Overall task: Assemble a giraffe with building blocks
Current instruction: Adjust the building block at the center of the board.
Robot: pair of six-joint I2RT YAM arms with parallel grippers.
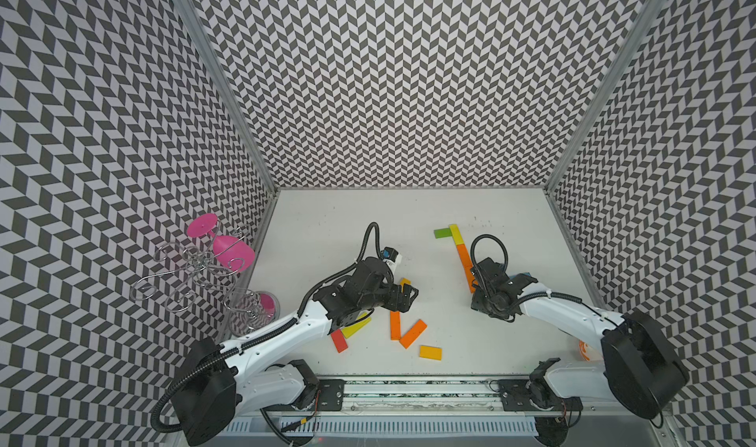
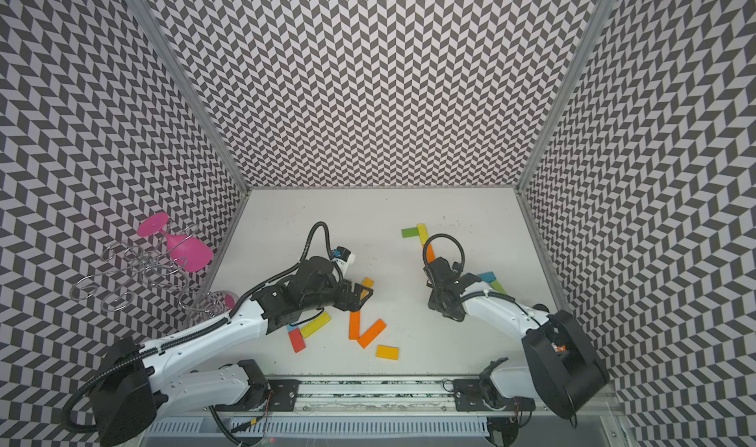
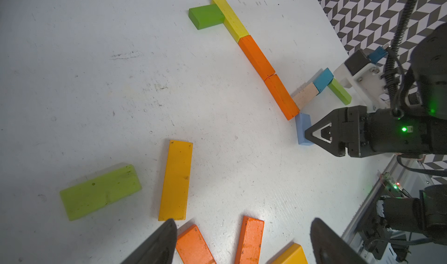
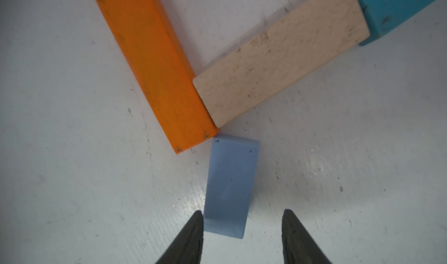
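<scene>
A flat chain of blocks lies at the table's right: green block (image 3: 205, 16), yellow block (image 3: 229, 18), two orange blocks (image 3: 256, 57) end to end, then a beige block (image 4: 278, 62) and a teal block (image 4: 396, 6) branching off. A light blue block (image 4: 231, 183) lies on the table, one corner at the lower orange block's (image 4: 157, 69) end. My right gripper (image 4: 243, 224) is open and straddles its near end; one finger is at its edge, the other stands apart. My left gripper (image 3: 243, 223) is wide open and empty over the loose orange blocks (image 1: 395, 325) at table centre.
Loose pieces lie near the front: a yellow-orange block (image 1: 430, 352), a red block (image 1: 339, 340), a lime block (image 3: 100, 191) and an amber block (image 3: 176, 180). A wire rack (image 1: 188, 269) with pink glasses (image 1: 229, 246) stands by the left wall. Patterned walls enclose the table.
</scene>
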